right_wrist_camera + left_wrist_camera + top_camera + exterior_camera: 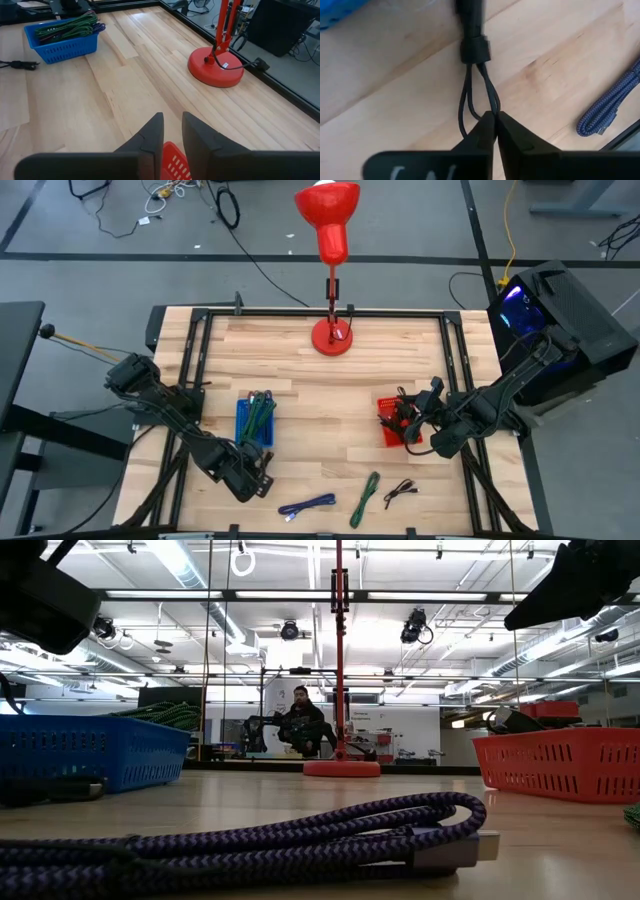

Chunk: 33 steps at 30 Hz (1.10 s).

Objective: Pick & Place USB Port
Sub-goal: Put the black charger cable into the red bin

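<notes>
A black cable [472,30], bundled with a wrap, lies on the wooden table near the front edge, just in front of the blue basket [255,420], which holds green and dark cables. My left gripper [262,477] points steeply down and is shut on the bundle's loop end. My right gripper [172,130] hovers over the red basket [393,430] at the table's right. Its fingers stand a little apart with nothing between them. The red basket holds dark cables. My left gripper pinches one strand of the black cable's loop [492,106] between its two fingertips, below the wrap [475,50]. The fingers come from above, slanting down. The other strand [464,107] runs beside the fingers. The bundle lies on the table.
A purple braided cable [307,505], a green cable [366,498] and a small black cable [400,492] lie along the near edge. A red lamp's base [332,337] stands at the far middle. A black frame rail [330,313] borders the table. A person sits far behind.
</notes>
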Available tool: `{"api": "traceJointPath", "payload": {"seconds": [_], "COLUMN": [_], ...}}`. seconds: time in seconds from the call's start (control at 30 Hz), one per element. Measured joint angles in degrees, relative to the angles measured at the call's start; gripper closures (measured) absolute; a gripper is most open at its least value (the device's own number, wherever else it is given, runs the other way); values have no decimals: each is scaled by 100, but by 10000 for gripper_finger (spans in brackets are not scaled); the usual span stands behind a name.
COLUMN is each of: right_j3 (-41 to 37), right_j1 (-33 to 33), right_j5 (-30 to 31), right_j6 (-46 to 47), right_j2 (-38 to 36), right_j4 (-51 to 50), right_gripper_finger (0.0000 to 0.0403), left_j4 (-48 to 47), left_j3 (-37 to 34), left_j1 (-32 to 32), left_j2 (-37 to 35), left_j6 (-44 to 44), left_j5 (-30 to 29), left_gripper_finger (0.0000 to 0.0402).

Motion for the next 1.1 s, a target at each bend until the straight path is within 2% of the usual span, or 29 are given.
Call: {"api": "traceJointPath", "payload": {"seconds": [0.37, 0.53, 0.67, 0.9, 1.1], "right_j3": [0, 0, -2, -2, -4], "right_j1": [0, -1, -1, 0, -2], "right_j5": [0, -2, 0, -1, 48], "right_j6": [-8, -9, -10, -17, -268], "right_j2": [0, 0, 0, 0, 0], "right_j4": [7, 8, 18, 49, 505], "right_gripper_finger": [332, 332, 332, 332, 332], "left_j4": [250, 841, 830, 827, 815], "left_j3": [0, 13, 270, 964, 1500], "left_j1": [0, 21, 104, 498, 1077], "left_j2": [-2, -2, -2, -11, -11], "left_j6": [166, 619, 1060, 2798, 4951], "left_j5": [-99, -601, -916, -1510, -1886], "left_gripper_finger": [398, 399, 399, 400, 400]}}
